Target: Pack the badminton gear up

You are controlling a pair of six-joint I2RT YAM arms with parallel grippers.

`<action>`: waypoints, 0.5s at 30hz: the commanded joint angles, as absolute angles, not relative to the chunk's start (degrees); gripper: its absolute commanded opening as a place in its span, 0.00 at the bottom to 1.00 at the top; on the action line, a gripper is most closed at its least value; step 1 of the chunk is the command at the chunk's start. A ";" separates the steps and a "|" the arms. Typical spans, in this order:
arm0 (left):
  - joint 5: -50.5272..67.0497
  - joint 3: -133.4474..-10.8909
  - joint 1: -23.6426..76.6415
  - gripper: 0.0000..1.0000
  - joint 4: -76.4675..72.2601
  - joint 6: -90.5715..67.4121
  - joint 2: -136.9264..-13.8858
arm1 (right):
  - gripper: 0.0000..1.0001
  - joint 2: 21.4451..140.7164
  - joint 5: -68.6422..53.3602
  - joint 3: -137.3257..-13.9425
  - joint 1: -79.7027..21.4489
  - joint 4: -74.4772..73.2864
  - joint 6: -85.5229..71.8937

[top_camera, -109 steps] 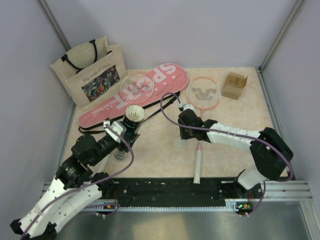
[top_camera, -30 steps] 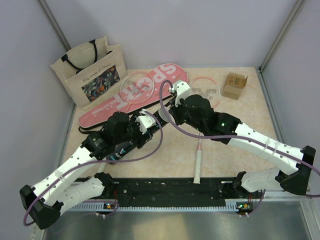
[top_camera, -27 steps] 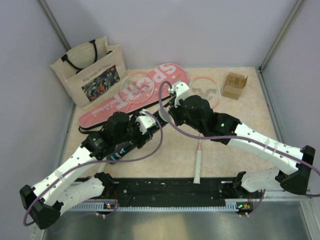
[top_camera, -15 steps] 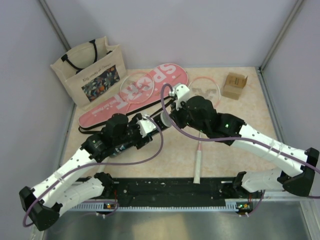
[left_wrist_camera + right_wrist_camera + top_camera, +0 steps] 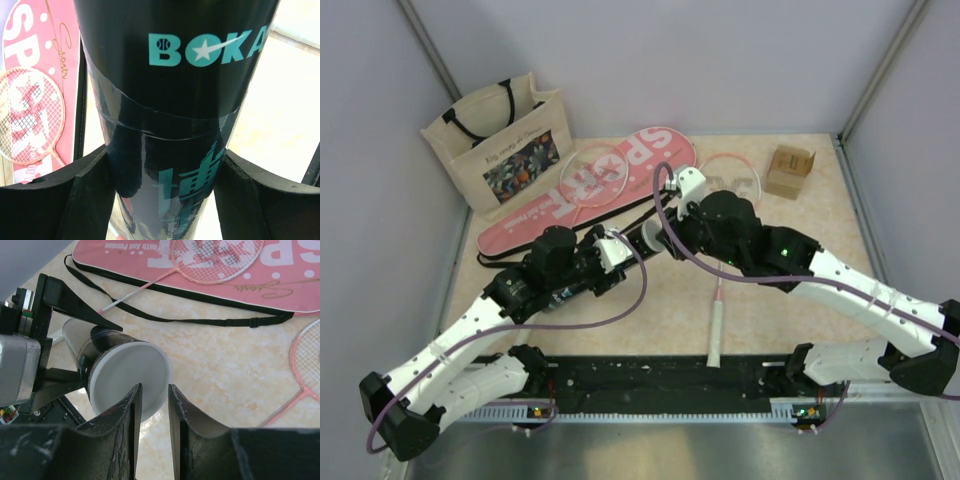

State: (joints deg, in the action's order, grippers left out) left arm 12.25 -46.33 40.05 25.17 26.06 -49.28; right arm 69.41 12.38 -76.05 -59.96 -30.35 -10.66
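Left fingers (image 5: 55, 200) grip the tube (image 5: 175, 100); right fingers (image 5: 125, 425) are part open beside its cap (image 5: 129, 374).

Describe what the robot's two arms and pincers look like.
Both the left arm and right arm have white links with black joints, each trailed by a purple cable. The left pincer and right pincer have flat matte-black fingers; the right's look scuffed.

A beige tote bag (image 5: 500, 140) with a floral print and black handles stands upright, well left of and beyond the left gripper (image 5: 605, 260) fingers. A small brown cardboard box (image 5: 790, 172) sits well right of and beyond the right gripper (image 5: 665, 232) fingers. Both rest on the marbled beige table (image 5: 820, 215).
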 commanded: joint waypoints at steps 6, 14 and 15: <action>14.94 -46.67 40.08 0.23 18.55 24.35 -48.08 | 0.27 69.43 9.76 -79.63 -61.00 -25.93 -11.95; 17.31 -45.44 40.08 0.21 13.19 19.52 -47.29 | 0.26 71.54 1.94 -74.54 -60.91 -23.47 -14.41; 17.49 -45.09 40.08 0.20 12.05 18.82 -46.94 | 0.26 71.54 1.85 -74.01 -60.91 -23.47 -15.11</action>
